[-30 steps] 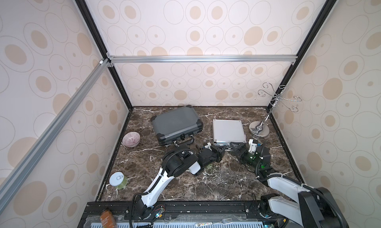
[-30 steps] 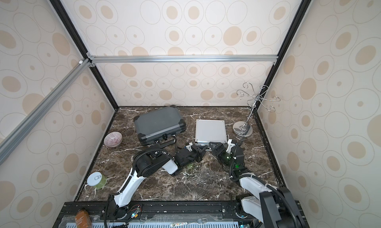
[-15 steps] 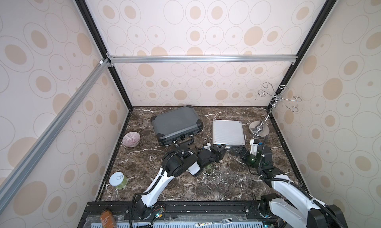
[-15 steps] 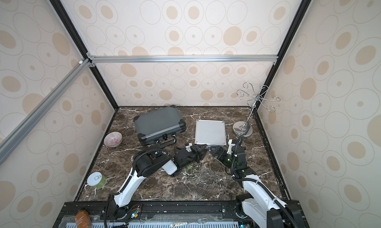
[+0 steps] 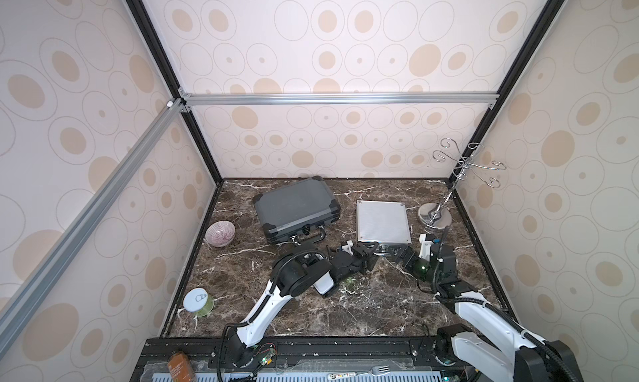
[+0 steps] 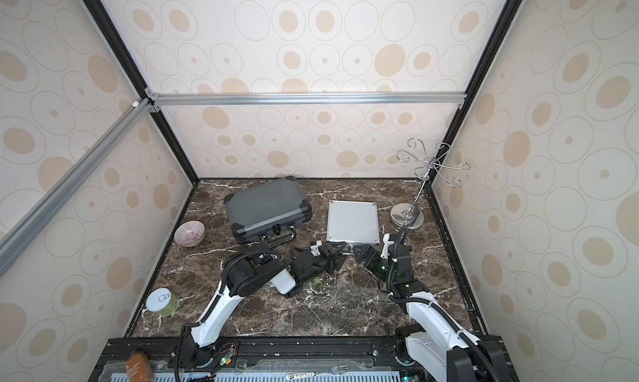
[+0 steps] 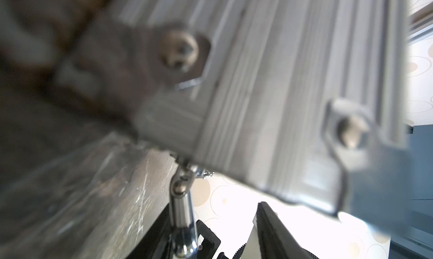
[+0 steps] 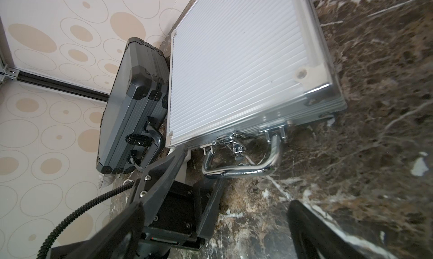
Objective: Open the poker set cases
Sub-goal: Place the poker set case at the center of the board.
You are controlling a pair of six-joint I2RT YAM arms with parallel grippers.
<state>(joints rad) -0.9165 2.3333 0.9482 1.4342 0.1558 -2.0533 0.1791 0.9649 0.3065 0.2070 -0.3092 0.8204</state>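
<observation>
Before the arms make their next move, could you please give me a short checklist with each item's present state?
1. silver case lying flat on the table: ok.
2. Its latch released: cannot tell.
3. left gripper open, at the chrome handle: ok.
4. right gripper open and empty: ok.
5. grey case opened: not ok, lid shut.

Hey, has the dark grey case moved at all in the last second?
No. The dark grey case keeps the same gap to the pink bowl and the back wall.
</observation>
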